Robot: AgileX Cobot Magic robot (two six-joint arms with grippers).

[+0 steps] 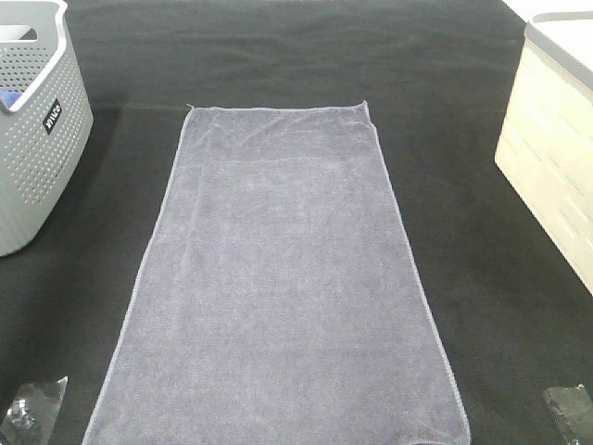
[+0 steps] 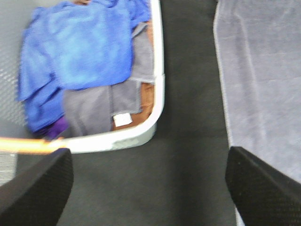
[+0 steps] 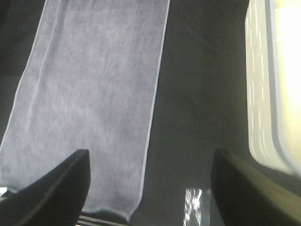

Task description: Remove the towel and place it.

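Note:
The towel (image 1: pixel 283 278) is grey-lavender with a thin stitched hem. It lies flat and lengthwise down the middle of the black mat (image 1: pixel 482 278), its far edge square and its near end running off the frame. My left gripper (image 2: pixel 149 155) is open and empty, hovering over bare mat between a grey basket (image 2: pixel 157 89) and the towel's left hem (image 2: pixel 223 94). My right gripper (image 3: pixel 150 155) is open and empty too, above the towel's right hem (image 3: pixel 153 103) near a corner. Neither gripper touches the towel.
The grey perforated basket (image 1: pixel 37 139) at far left holds a blue cloth (image 2: pixel 80 52) and several folded grey and brown cloths. A cream bin (image 1: pixel 556 158) stands at the right edge. Bits of clear tape show at the near corners (image 1: pixel 32 413) (image 1: pixel 570 413).

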